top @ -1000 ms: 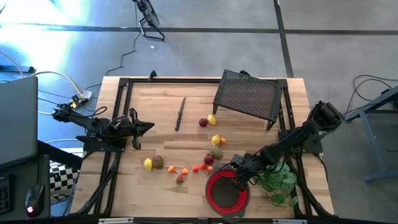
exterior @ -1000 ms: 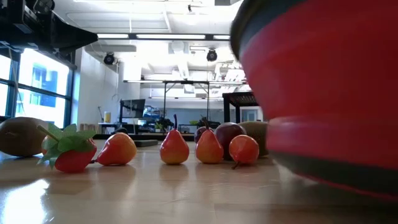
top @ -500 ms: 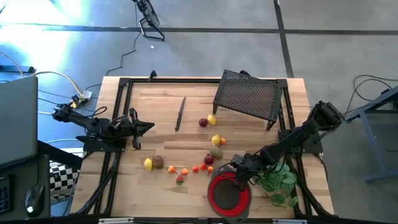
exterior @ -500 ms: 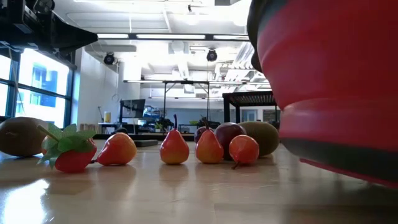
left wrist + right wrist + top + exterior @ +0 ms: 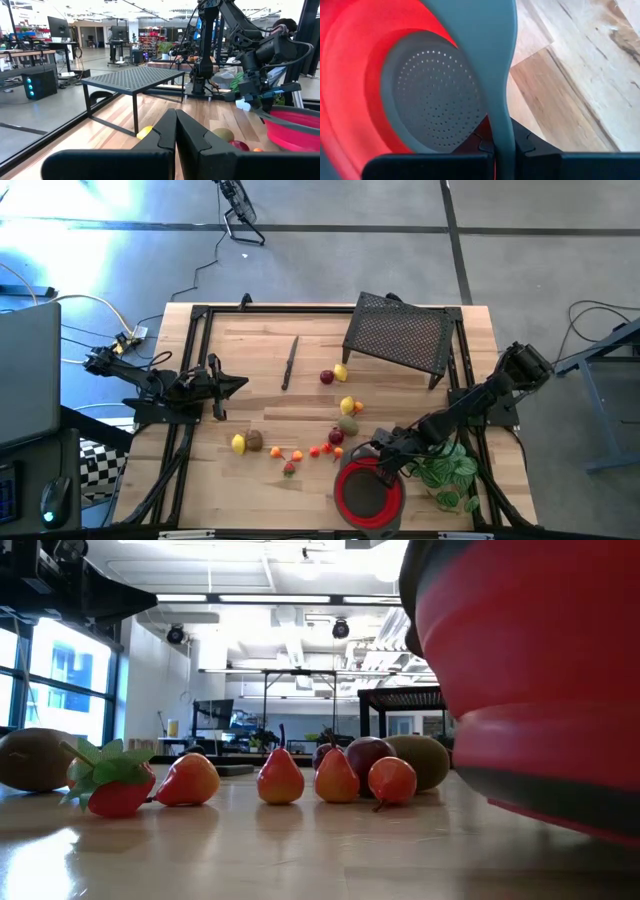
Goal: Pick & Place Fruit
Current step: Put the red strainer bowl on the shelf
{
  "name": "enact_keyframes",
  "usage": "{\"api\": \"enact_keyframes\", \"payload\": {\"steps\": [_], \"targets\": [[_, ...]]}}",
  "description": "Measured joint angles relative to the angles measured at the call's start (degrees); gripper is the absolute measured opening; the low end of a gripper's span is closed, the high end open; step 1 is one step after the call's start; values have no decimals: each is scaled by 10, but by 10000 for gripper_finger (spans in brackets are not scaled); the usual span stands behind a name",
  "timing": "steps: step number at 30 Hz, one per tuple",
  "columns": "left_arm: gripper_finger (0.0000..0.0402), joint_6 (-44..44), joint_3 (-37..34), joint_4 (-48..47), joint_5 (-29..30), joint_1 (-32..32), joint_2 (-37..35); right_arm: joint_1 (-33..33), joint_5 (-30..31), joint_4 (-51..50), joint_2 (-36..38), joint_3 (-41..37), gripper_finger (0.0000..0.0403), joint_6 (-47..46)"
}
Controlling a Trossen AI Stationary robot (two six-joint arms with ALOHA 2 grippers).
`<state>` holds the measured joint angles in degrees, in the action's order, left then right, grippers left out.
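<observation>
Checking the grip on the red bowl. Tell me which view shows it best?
The right wrist view: the right gripper is shut on the red bowl's grey rim. The high view shows the whole bowl small; the low view only its side; the left wrist view its edge.

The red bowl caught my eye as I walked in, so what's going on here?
The right hand is shut on the rim of the red bowl, a colander-like one with a perforated grey bottom, at the table's near edge beside the green plant. The fruit lies scattered on the wood beyond it, none in the bowl. The left hand waits shut at the table's left side, holding nothing.
</observation>
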<state>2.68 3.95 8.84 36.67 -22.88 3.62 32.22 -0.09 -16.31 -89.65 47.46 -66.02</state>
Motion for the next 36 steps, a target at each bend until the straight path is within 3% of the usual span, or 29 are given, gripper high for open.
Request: {"api": "enact_keyframes", "payload": {"steps": [7,17,36], "targets": [[0,0,0,0,0,0,0,-8,2,-30,43,32,4,18],[0,0,0,-3,0,0,0,-33,17,-166,111,81,4,18],[0,-17,0,-14,0,0,0,-104,10,-178,161,83,4,30]]}}
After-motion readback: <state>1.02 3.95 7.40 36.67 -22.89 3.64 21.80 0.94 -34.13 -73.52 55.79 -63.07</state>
